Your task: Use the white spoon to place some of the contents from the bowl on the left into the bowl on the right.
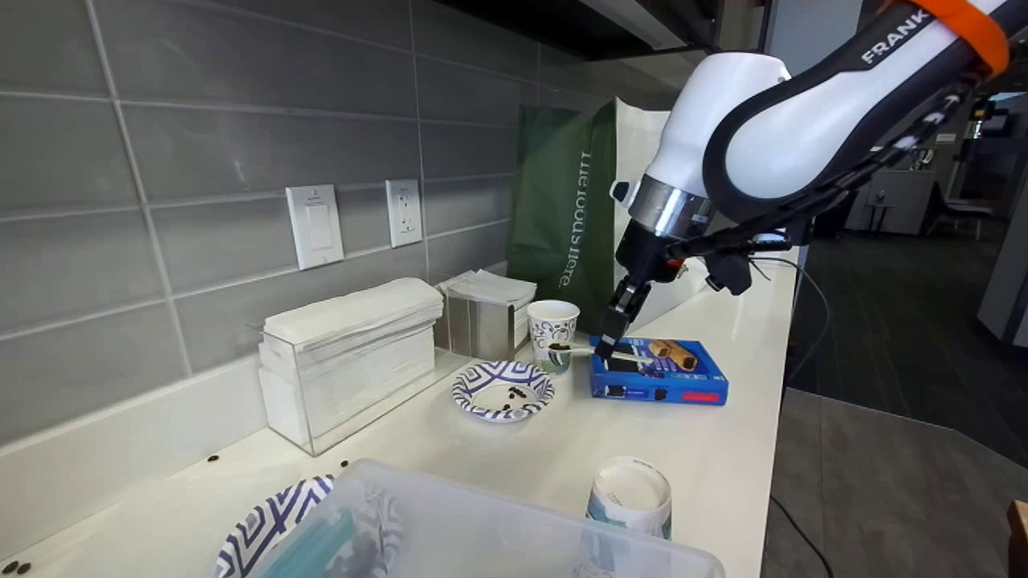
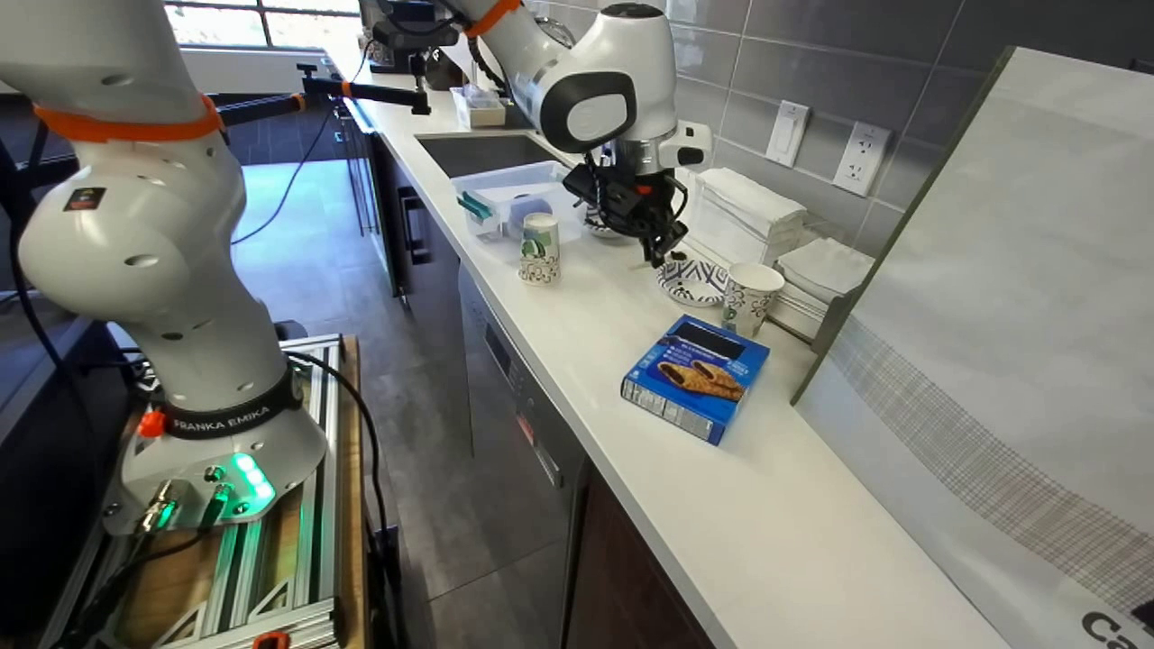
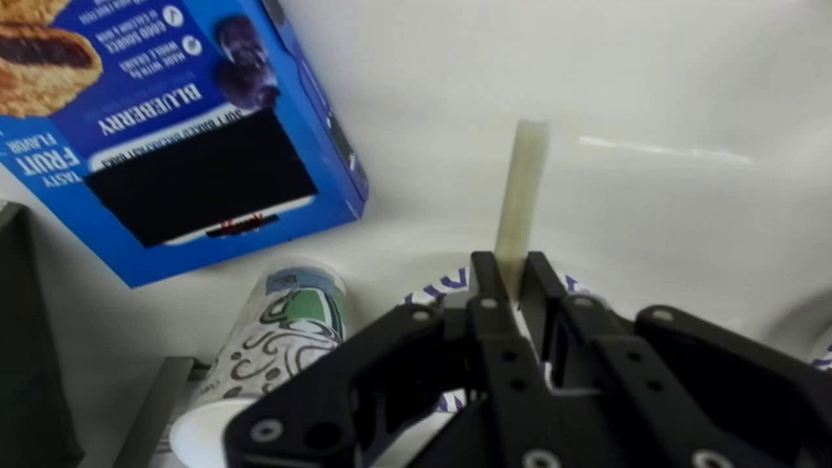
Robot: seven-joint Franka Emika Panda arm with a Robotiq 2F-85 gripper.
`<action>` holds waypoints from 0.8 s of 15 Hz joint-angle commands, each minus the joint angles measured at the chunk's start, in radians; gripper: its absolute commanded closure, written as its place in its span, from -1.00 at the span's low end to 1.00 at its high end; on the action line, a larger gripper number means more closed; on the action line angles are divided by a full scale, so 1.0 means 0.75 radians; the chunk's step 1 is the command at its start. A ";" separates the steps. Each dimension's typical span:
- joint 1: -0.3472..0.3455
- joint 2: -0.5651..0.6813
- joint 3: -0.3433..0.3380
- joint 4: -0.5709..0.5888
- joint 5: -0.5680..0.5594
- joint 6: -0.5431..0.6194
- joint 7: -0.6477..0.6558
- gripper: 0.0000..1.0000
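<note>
We have a white counter in both exterior views. Along its back we see a clear towel holder, a metal napkin holder just beside it and a tall green-and-white bag. In front of these sit an upright paper cup, a patterned bowl just beside it and a blue box lying flat near the cup. We find an upside-down cup next to a plastic bin, a second bowl that the bin partly hides, and a few loose dark bits.

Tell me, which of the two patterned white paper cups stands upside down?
The overturned cup is beside the translucent plastic bin, base up. The upright cup, beside the blue cardboard box, has its mouth up.
</note>
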 commanded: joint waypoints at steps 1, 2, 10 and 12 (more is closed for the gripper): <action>0.042 0.058 -0.038 0.071 -0.161 -0.116 0.163 0.93; 0.047 0.077 -0.040 0.093 -0.225 -0.137 0.210 0.93; 0.110 0.201 -0.053 0.301 -0.461 -0.279 0.328 0.93; 0.126 0.239 -0.066 0.353 -0.532 -0.298 0.365 0.93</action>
